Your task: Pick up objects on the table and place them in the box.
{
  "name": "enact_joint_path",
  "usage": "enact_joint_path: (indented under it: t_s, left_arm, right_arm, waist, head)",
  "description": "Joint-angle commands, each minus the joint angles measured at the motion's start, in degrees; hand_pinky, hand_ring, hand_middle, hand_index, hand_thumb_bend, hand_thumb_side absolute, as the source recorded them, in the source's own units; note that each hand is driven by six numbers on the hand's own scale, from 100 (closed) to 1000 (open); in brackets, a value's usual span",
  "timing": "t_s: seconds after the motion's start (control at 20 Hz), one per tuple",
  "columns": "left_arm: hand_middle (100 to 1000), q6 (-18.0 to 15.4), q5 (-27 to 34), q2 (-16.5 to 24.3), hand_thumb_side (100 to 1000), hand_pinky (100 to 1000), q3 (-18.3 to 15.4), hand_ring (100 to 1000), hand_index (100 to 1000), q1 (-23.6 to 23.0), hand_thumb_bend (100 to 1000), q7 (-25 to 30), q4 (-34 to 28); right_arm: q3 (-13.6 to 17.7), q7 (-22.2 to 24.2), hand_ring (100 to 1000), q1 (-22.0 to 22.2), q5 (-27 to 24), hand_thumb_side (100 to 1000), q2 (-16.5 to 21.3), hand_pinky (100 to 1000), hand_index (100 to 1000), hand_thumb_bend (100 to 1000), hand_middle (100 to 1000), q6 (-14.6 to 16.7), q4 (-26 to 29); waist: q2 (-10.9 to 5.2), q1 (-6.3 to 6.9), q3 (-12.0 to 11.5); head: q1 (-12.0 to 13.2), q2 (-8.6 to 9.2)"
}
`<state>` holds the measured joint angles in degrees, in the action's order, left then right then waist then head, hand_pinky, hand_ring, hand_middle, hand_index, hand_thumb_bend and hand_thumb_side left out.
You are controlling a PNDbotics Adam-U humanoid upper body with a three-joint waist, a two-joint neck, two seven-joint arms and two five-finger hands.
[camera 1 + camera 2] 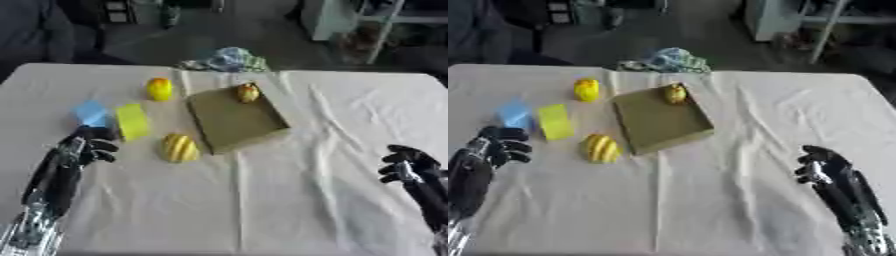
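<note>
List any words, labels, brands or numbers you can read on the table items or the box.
None can be read.
Box: plain brown, no print visible.
Yellow sheet and blue sheet: blank as far as the views show.
Yellow objects: no markings can be made out.

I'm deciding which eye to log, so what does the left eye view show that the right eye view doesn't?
Left eye only: more of the left hand and forearm. Right eye only: more of the right hand and forearm. Both share the box with a small yellow object in its far corner, the yellow ridged object, yellow pad and blue pad.
</note>
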<state>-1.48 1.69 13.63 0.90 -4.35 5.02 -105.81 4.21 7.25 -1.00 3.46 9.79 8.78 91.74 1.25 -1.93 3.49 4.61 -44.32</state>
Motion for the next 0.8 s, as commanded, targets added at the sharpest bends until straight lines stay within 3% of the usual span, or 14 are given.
enact_joint_path:
  t_s: [0.05,0.8]
  left_arm:
    - [629,-0.07,0.13,1.01,920,592,-0.01,630,731,0.53,100,0.17,-1.11]
    - [630,-0.05,0.06,0.98,919,592,0.18,633,730,0.48,100,0.46,-1.01]
  right_arm:
    - [0.23,-0.07,559,-0.59,0.30,529,0.38,513,761,100,586,0.01,1.01]
    - [0.21,-0.13,559,-0.50,0.35,529,0.41,513,764,100,586,-0.10,0.97]
  waist:
    - [0.57,-0.47,0.00]
    - [0.58,-0.46,0.08]
  head:
    - [-0.04,0.20]
    - [-0.08,0.20]
